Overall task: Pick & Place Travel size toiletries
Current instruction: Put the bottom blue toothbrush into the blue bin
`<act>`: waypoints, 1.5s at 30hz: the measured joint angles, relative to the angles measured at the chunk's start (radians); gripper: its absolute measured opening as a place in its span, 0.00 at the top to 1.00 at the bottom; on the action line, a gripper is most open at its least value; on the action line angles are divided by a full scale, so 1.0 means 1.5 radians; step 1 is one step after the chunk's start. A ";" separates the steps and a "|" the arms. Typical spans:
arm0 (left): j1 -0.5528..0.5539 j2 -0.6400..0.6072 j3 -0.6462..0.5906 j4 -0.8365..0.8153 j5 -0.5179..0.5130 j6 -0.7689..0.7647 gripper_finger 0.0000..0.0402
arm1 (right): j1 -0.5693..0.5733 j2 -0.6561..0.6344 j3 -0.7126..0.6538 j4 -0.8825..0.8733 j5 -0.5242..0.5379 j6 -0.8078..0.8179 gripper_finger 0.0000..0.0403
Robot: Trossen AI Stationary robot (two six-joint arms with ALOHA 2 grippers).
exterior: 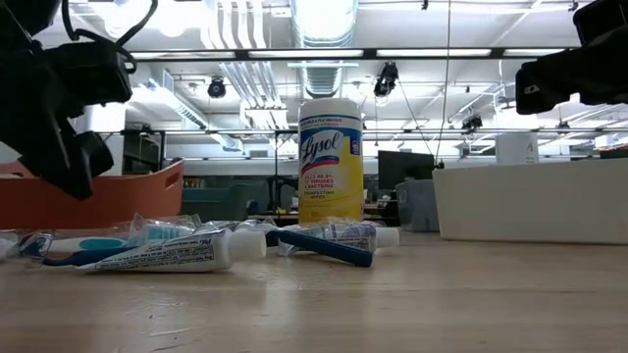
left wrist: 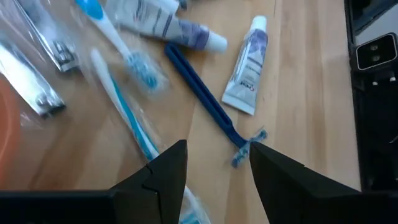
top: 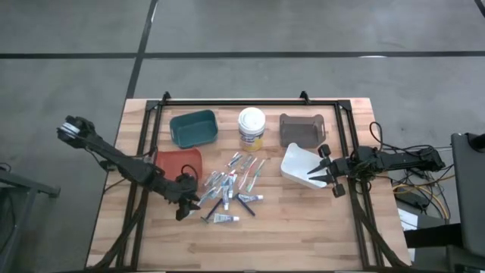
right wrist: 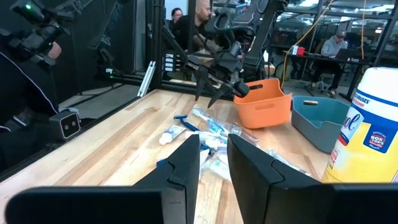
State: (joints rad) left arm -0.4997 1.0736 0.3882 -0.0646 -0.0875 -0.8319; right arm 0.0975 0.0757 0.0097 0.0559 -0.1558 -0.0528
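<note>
- Travel size toiletries (top: 231,186) are heaped mid-desk, between the orange bin (top: 179,163) and the white bin (top: 299,167): small tubes, wrapped toothbrushes, dark-handled razors.
- A blue razor (left wrist: 208,102) is seen in the left wrist view lying beside a white tube (left wrist: 247,68); its head sits just ahead of the claw tips.
- Left gripper (top: 184,206) is placed at the heap's left edge, next to the orange bin. Fingers (left wrist: 163,177) are spread apart; nothing is held between them, and contact with the razor head cannot be told.
- Right gripper (top: 326,168) is held at the white bin's right side, near the desk's right edge. Fingers (right wrist: 186,163) are set a narrow gap apart, nothing clamped.
- A teal bin (top: 194,128), the Lysol tub (top: 251,127) and a grey bin (top: 301,129) are lined along the far edge.
- Hard to make out: single items in the heap are blurred together from above; wrappers overlap. In the low view the left arm is cut off at the frame's corner, and bin interiors are hidden.
</note>
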 joint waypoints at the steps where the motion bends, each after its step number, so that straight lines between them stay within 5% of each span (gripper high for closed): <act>1: -0.001 0.001 0.000 0.000 0.001 -0.006 0.55 | 0.000 0.000 0.000 0.000 0.000 0.000 0.79; 13: -0.002 0.001 0.035 -0.043 0.005 0.073 0.56 | 0.000 0.000 0.000 0.000 0.000 0.000 0.82; 21: -0.011 0.001 0.118 -0.184 -0.018 0.148 0.69 | 0.000 0.000 0.000 0.000 0.000 0.000 0.82; 33: -0.023 0.048 0.138 -0.192 -0.028 0.231 0.87 | 0.000 0.000 0.000 0.000 0.000 0.000 0.79; 45: -0.023 0.127 0.156 -0.199 -0.023 0.322 0.88 | 0.000 0.000 0.000 0.000 0.000 0.000 0.83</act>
State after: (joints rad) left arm -0.5340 1.2636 0.6215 -0.3631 -0.1215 -0.3495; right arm 0.0978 0.0757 0.0097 0.0559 -0.1555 -0.0528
